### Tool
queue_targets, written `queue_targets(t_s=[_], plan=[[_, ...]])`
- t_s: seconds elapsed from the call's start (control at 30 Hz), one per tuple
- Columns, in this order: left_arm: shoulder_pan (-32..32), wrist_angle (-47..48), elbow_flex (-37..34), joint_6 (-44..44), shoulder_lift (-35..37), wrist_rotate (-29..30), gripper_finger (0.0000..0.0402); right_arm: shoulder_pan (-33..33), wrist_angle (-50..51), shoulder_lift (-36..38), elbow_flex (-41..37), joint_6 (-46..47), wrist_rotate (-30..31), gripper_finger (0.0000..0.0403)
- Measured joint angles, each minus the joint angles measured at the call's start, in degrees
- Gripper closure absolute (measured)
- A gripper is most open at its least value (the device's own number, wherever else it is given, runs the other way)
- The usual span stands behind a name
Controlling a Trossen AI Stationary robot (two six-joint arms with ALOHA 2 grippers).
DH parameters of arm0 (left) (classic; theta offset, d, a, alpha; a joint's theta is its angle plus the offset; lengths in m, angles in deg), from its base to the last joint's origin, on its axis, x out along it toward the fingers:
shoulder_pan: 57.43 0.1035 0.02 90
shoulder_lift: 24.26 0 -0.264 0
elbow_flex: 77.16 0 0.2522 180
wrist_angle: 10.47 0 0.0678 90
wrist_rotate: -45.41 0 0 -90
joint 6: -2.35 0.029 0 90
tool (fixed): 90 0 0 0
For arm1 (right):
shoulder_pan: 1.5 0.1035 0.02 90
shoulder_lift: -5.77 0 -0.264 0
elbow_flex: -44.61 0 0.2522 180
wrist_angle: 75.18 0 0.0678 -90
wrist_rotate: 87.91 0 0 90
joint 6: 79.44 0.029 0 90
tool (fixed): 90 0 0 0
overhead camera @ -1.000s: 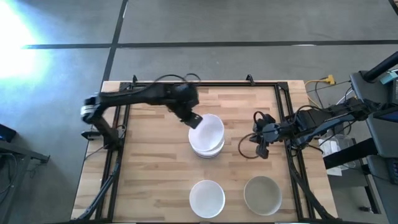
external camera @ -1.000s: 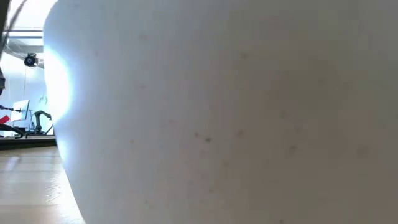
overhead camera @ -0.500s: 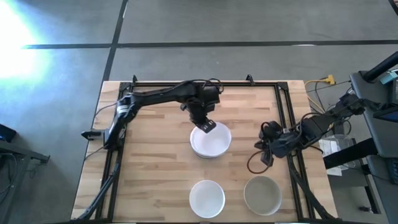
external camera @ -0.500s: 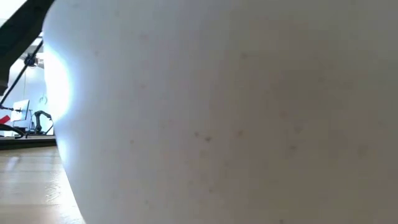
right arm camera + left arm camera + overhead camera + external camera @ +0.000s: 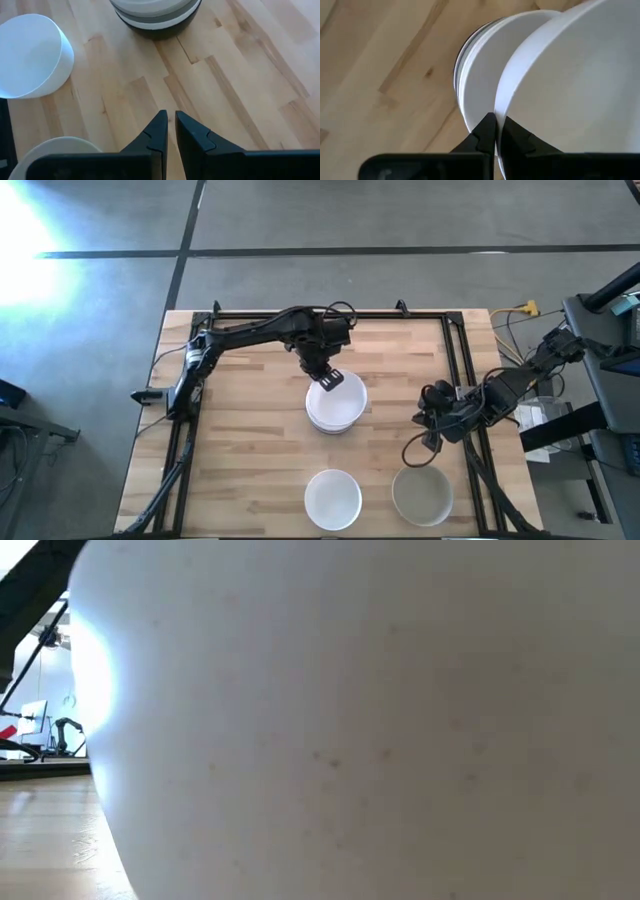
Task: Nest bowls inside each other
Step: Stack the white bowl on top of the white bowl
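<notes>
A stack of nested bowls [image 5: 335, 420] stands at the table's middle, white ones on top and a dark one at the base [image 5: 155, 22]. My left gripper [image 5: 331, 379] is shut on a white bowl [image 5: 338, 400] that it holds tilted over the stack. Two single bowls rest on their bases at the near edge, one white [image 5: 332, 498] and one greyish [image 5: 421, 493]. My right gripper [image 5: 428, 423] hangs shut and empty by the table's right side, above bare wood. My left gripper pinches the white bowl's rim [image 5: 498, 107] on its far left side, one finger inside the bowl and one outside. The fingers come steeply from above. The bowl tilts over the stack's top bowl [image 5: 480, 65]. Whether its underside rests in that bowl I cannot tell.
The low view is filled by the wall of a white bowl [image 5: 350, 720] close to the camera. A black frame rail [image 5: 465, 380] runs along the table's right side, with cables beyond it. Bare wood lies left of the stack [image 5: 240, 440].
My left gripper has carried the white bowl a little toward the table's right and tipped further down. The bowl, earlier strongly tilted beside the stack's top, now lies flatter over it. My right gripper has swung toward the near right of the table.
</notes>
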Motion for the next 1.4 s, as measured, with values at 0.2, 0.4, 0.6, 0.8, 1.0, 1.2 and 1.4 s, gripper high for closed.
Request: queue_targets(t_s=[0.2, 0.4, 0.6, 0.8, 1.0, 1.2, 1.4], plan=[[0.1, 1.4, -1.2, -0.3, -0.5, 0.9, 0.0402, 0.0, 0.0, 0.0, 0.0, -0.4, 0.1, 0.0372], [0.1, 1.4, -2.2, -0.4, -0.6, 3.2, 0.0402, 0.0, -0.1, 0.0, 0.0, -0.3, 0.1, 0.0372], [0.1, 1.3, -2.2, -0.4, -0.6, 3.2, 0.0402, 0.0, -0.1, 0.0, 0.0, -0.1, 0.1, 0.0371], [0.1, 0.6, -3.7, -0.5, -0.6, 3.2, 0.0402, 0.0, -0.2, 0.0, 0.0, 0.0, 0.1, 0.0371], [0.1, -1.0, -4.1, -0.9, -1.2, 3.0, 0.0401, 0.0, -0.2, 0.0, 0.0, 0.0, 0.0, 0.0371], [0.1, -1.9, -4.1, -0.9, -3.5, 1.4, 0.0401, 0.0, -0.3, 0.0, 0.0, 0.2, 0.0, 0.0371], [0.1, -1.9, -4.1, -0.5, -4.3, 0.7, 0.0401, 0.0, -0.4, 0.0, 0.0, 0.3, 0.0, 0.0371]])
